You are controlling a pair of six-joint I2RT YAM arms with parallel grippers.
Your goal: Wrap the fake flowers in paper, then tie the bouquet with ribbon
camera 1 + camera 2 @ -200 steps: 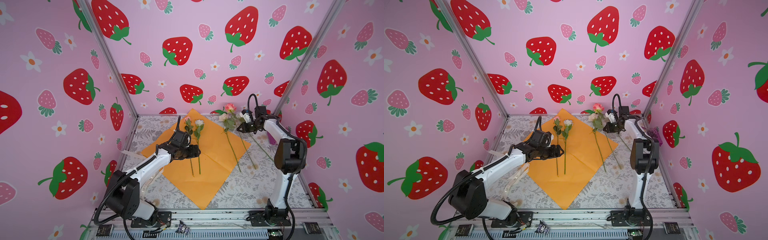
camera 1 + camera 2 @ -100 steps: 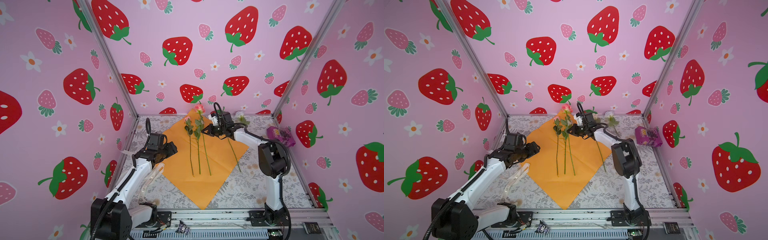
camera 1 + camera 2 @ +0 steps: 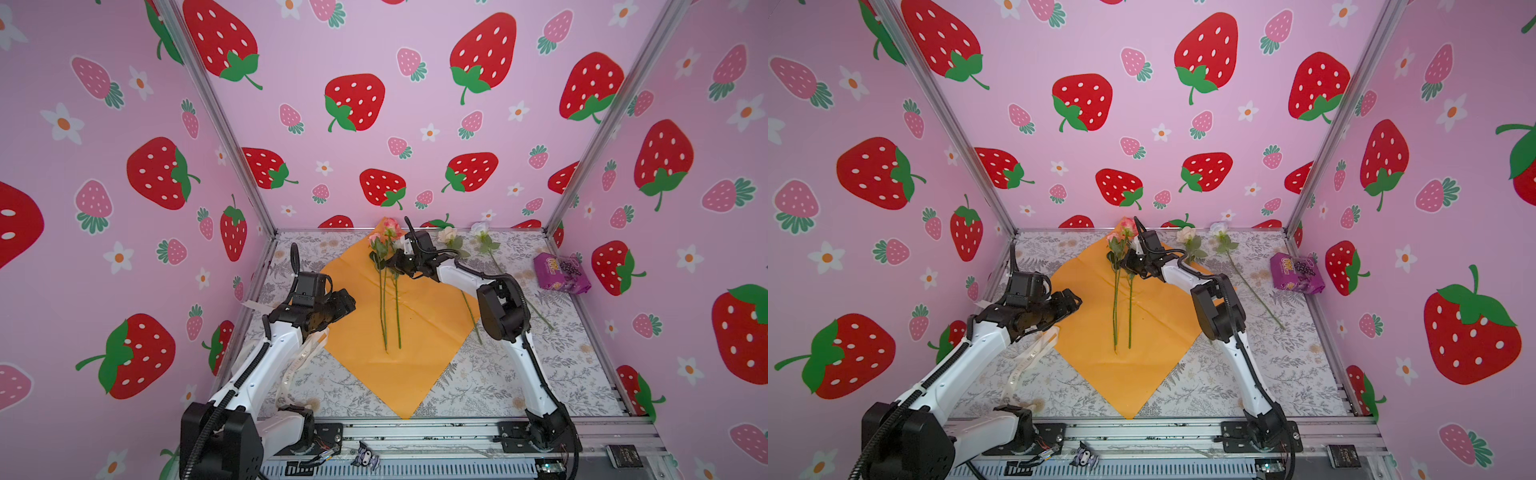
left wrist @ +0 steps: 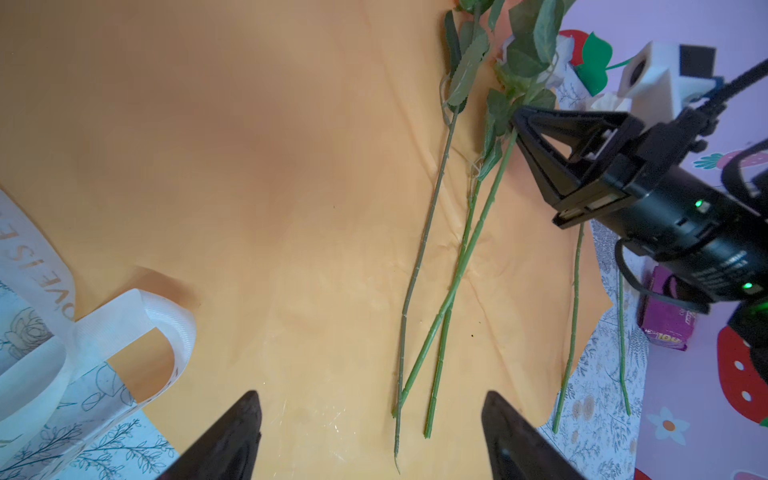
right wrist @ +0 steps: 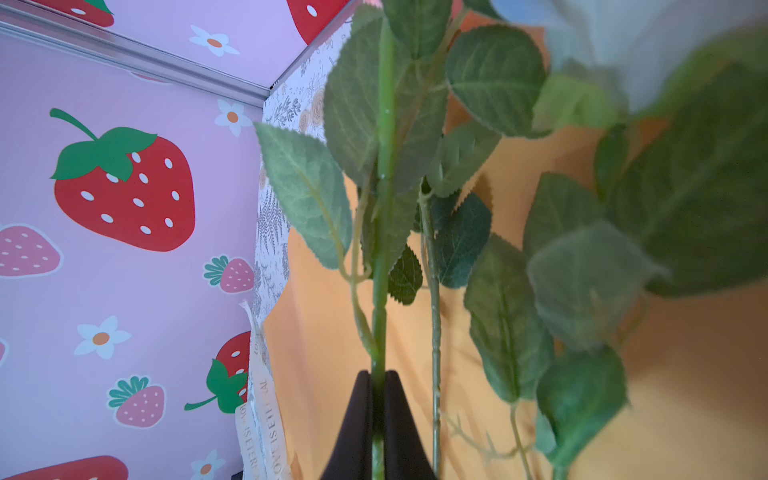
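The orange wrapping paper lies as a diamond in the middle of the table. Two flower stems rest on it, heads toward the back wall. My right gripper is shut on the stem of a third, pink rose beside them, its lower end crossing theirs. My left gripper stands open over the paper's left corner, holding nothing. Two more flowers, white and pale lilac, lie back right.
A cream lettered ribbon curls on the floral table under my left arm, at the paper's left edge. A purple snack packet lies by the right wall. Pink strawberry walls enclose three sides.
My right gripper carried the pink rose from the back right leftward onto the paper beside the two stems. My left gripper drew back from those stems to the paper's left corner.
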